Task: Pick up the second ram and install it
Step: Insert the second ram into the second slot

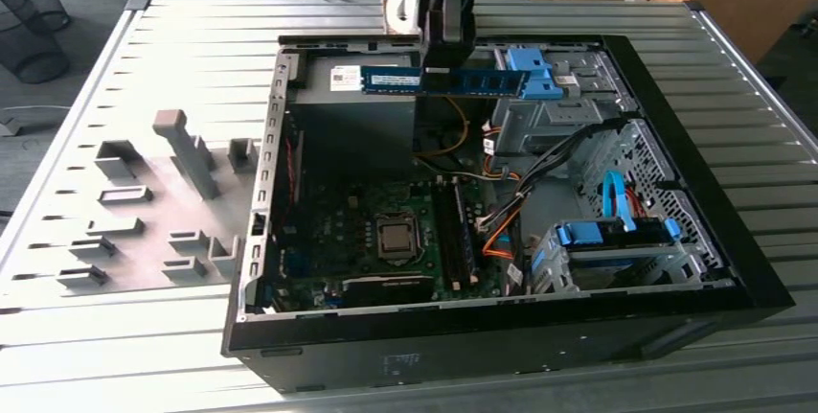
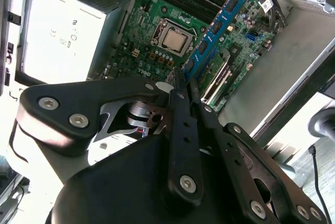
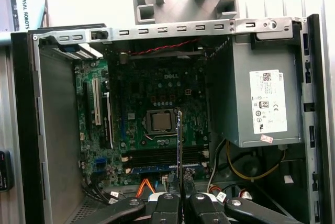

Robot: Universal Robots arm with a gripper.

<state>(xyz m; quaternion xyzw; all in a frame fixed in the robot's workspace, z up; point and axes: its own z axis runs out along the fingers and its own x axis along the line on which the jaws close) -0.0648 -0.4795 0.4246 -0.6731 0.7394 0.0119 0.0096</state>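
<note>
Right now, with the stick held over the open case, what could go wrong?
The pincer clamps the second ram by its edge, so it may tilt or slip onto the motherboard. Orange cables lie beside the memory slots and could snag it.

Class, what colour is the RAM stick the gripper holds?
The ram stick is blue, clearest in the second wrist view.

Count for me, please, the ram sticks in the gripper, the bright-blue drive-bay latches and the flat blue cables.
second ram, clamped in the gripper: 1
bright-blue drive-bay latches: 2
flat blue cable: 1
Total: 4
</note>
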